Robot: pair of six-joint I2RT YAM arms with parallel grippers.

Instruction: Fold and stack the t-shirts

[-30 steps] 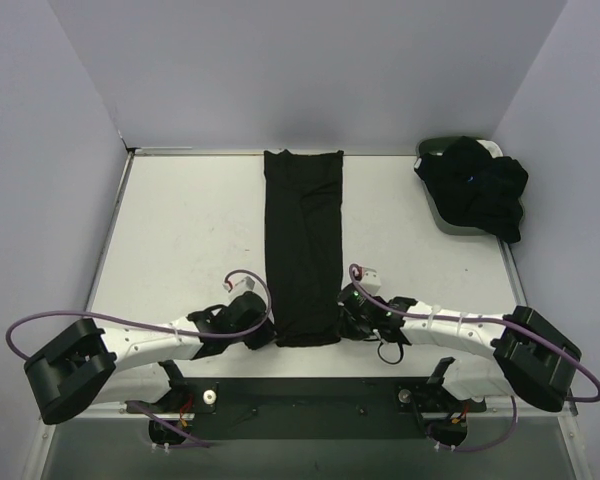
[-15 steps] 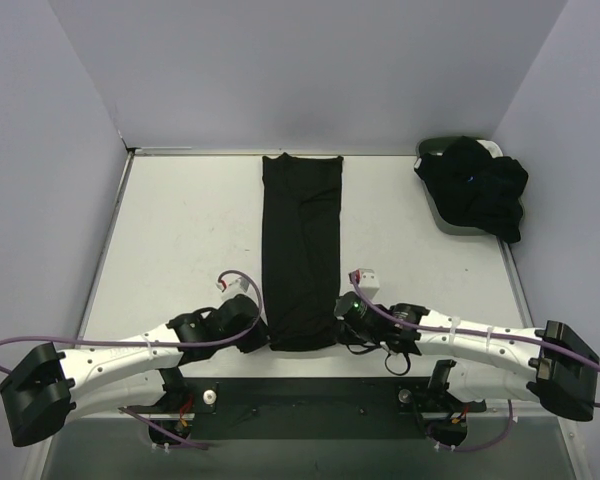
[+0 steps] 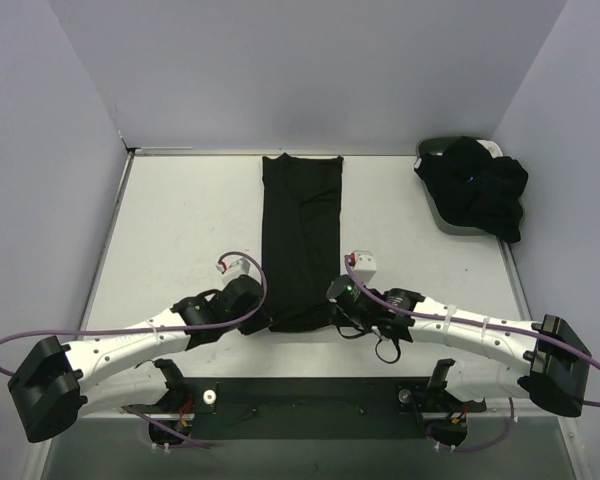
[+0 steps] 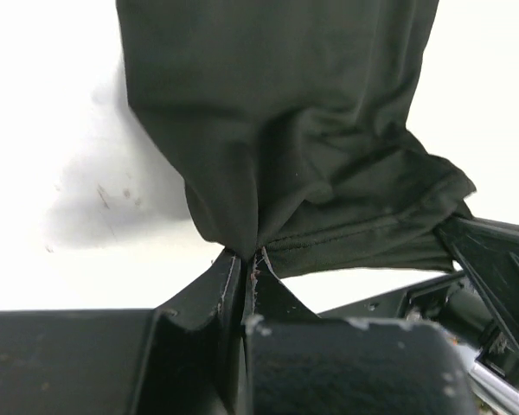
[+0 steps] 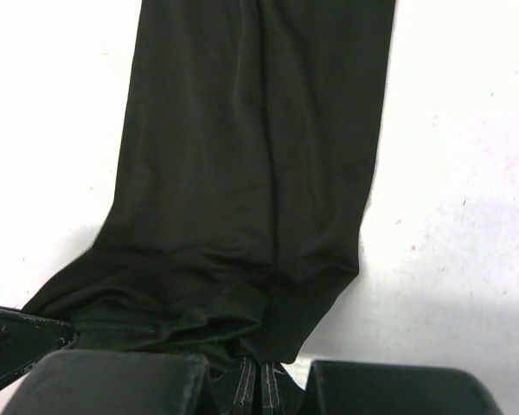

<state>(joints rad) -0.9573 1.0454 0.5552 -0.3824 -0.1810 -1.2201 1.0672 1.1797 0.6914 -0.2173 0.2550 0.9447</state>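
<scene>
T-shirt (image 3: 300,240): long, narrow black strip

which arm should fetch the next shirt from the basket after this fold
Probably right: the basket of heaped black shirts sits at the far right corner, on its side. The left pincer would have to cross the folded shirt, whose near corners it and the right pincer grip.
</scene>
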